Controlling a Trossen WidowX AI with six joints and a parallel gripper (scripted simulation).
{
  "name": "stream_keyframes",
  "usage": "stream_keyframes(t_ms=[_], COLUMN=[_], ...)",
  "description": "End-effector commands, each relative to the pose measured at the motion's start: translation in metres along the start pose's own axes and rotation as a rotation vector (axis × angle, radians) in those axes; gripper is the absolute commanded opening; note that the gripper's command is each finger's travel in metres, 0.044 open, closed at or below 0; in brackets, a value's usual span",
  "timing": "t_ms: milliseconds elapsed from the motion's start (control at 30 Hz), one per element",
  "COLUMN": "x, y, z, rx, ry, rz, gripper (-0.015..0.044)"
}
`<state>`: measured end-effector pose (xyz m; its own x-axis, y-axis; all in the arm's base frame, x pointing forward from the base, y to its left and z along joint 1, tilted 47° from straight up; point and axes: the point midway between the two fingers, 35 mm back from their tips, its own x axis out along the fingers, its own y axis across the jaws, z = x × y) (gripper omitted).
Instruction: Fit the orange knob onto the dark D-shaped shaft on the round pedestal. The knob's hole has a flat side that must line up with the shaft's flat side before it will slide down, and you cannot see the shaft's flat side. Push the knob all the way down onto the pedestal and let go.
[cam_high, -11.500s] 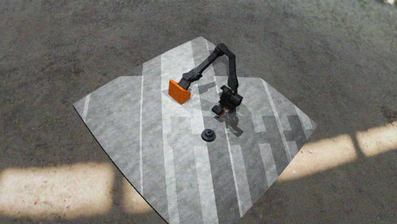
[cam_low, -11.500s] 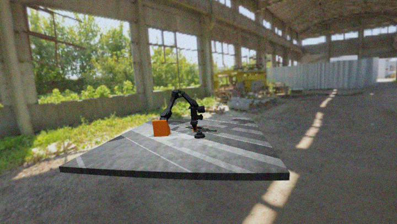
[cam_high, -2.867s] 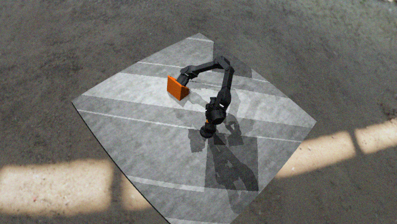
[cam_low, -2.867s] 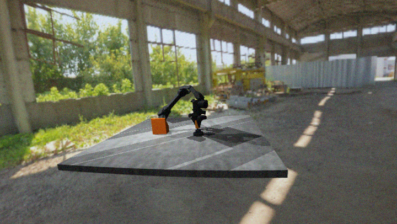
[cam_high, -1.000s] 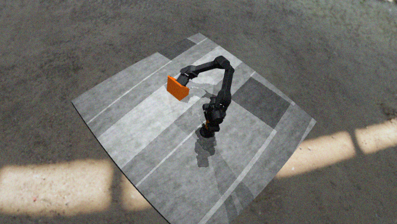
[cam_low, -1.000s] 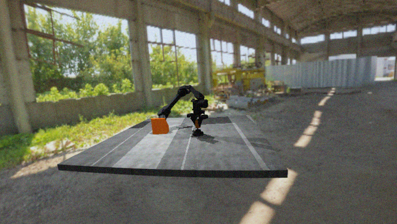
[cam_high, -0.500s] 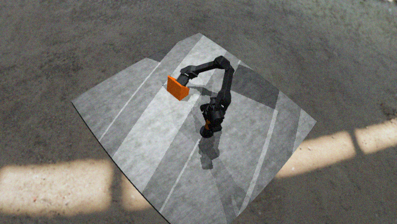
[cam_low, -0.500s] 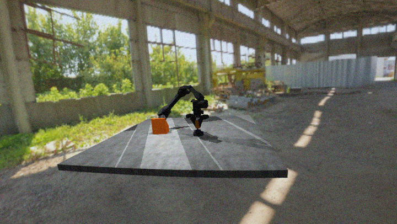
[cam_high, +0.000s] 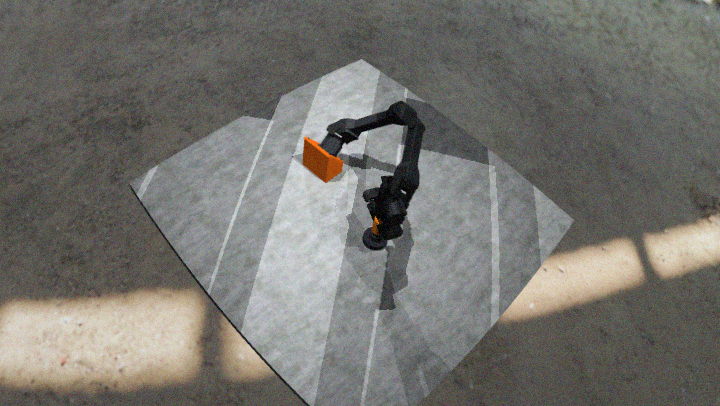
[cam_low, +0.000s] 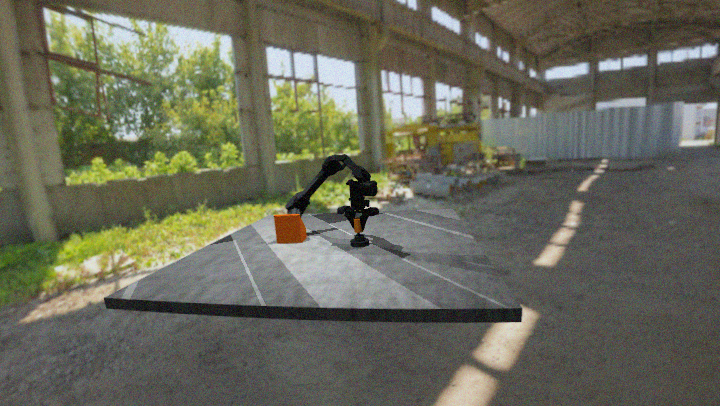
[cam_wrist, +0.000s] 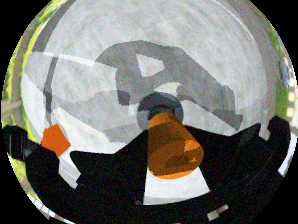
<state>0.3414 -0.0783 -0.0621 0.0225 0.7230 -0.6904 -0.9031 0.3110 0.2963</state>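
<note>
Pincer (cam_high: 376, 225) (cam_low: 357, 226) (cam_wrist: 165, 131) points down, closed on the orange knob (cam_high: 376, 224) (cam_low: 357, 225) (cam_wrist: 175, 147). Knob is upright, directly above the round pedestal (cam_high: 374, 244) (cam_low: 359, 243) (cam_wrist: 145, 118); whether its hole engages the shaft, cannot tell. Pedestal stands inward from the tabletop's (cam_high: 302, 302) (cam_low: 352, 292) (cam_wrist: 200, 30) edges. Orange block (cam_high: 321, 162) (cam_low: 289, 228) (cam_wrist: 55, 140) is the arm's base, apart from the pedestal.

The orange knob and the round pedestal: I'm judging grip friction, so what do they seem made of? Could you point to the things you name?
Orange knob (cam_high: 375, 224) (cam_low: 357, 225) (cam_wrist: 172, 145): probably smooth plastic, given its even colour and crisp shading.

Round pedestal (cam_high: 374, 246) (cam_low: 359, 243) (cam_wrist: 145, 114): dark, fairly matt; plastic or painted metal, unclear which.
</note>
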Motion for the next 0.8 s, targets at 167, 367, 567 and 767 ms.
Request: stream_keyframes(t_ms=[167,367,567,767], x=[-0.0027,-0.0003,0.0015,0.0015], y=[-0.0010,0.0000,-0.0002,-0.0006], z=[0.0003,-0.0003,0.0000,0.0001], rx=[-0.174,-0.215,-0.215,-0.215], ry=[0.000,0.000,0.000,0.000], rz=[-0.003,-0.002,-0.002,-0.003], gripper=[0.0000,0.0000,0.0000,0.0000])
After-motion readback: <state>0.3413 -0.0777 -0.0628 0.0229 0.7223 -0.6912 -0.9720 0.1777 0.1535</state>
